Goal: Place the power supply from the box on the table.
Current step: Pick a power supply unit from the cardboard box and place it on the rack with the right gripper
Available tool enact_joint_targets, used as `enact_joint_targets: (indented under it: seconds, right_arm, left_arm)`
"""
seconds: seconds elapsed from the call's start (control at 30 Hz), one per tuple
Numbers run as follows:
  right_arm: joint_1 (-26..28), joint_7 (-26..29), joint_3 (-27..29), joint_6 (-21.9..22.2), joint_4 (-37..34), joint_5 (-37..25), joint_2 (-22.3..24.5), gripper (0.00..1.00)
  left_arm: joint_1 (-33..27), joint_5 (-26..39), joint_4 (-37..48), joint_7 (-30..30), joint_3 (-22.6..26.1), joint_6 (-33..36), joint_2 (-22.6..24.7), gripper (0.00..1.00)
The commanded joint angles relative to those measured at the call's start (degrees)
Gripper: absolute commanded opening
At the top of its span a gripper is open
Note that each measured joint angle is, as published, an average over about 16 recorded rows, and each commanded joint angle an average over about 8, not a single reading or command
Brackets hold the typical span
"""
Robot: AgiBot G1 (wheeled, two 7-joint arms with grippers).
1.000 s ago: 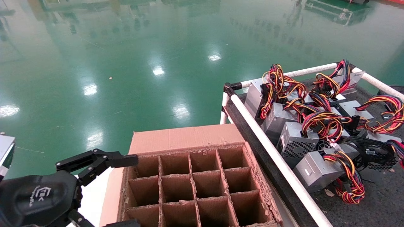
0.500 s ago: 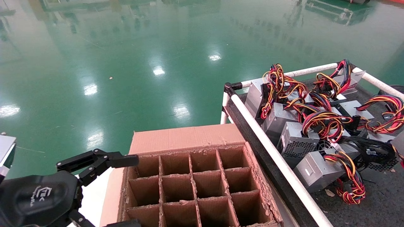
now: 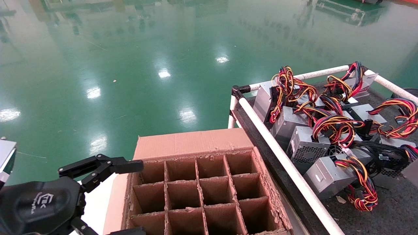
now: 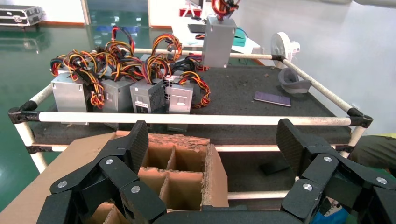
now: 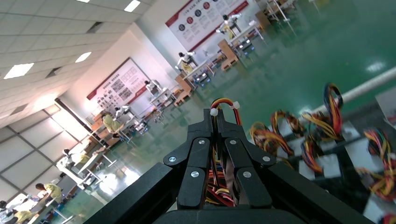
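Observation:
The power supply (image 4: 218, 42), a silver-grey block, hangs above the far side of the table (image 4: 243, 93) by its red, yellow and black wires (image 5: 223, 103). My right gripper (image 5: 215, 122) is shut on that wire bundle. In the head view only a grey corner of the power supply (image 3: 412, 173) shows at the right edge, over the table (image 3: 392, 209); the right gripper itself is out of that view. The box (image 3: 192, 143) stands left of the table, and its visible cells are empty. My left gripper (image 3: 141, 197) is parked open at the box's left edge (image 4: 212, 172), holding nothing.
Several power supplies with wire bundles (image 3: 313, 147) crowd the table's far left part behind the white rail (image 3: 281, 156). A dark flat plate (image 4: 272, 98) and a grey ring-shaped part (image 4: 294, 83) lie on the table's other end. Green floor lies beyond.
A grey corner of the held power supply came into the head view at the right edge and has moved lower. The left arm has not moved.

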Motion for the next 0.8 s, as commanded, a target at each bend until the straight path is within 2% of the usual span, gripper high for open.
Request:
enact_joint_targets:
  seconds: [0.03, 0.27, 0.43, 0.6, 0.8]
  right_arm:
    - [-3.77, -0.77, 0.66, 0.0, 0.38, 2.23, -0.08, 0.0]
    - [-14.43, -4.7, 3.18, 0.21, 3.68, 6.28, -1.52, 0.0]
    - [-19.91, -7.19, 4.7, 0.46, 6.61, 7.63, -2.43, 0.0]
    - [-22.94, -8.87, 5.79, 0.79, 8.62, 8.12, -3.01, 0.0]
    - [-24.0, -10.63, 5.67, 1.31, 10.0, 6.9, -3.95, 0.0]
  left_arm:
    - [0.0, 0.0, 0.0, 0.0, 0.0, 0.0, 0.0, 1.0]
    - [0.0, 0.0, 0.0, 0.0, 0.0, 0.0, 0.0, 1.0]
    - [0.0, 0.0, 0.0, 0.0, 0.0, 0.0, 0.0, 1.0]
    - [0.0, 0.0, 0.0, 0.0, 0.0, 0.0, 0.0, 1.0]
    - [0.0, 0.0, 0.0, 0.0, 0.0, 0.0, 0.0, 1.0]
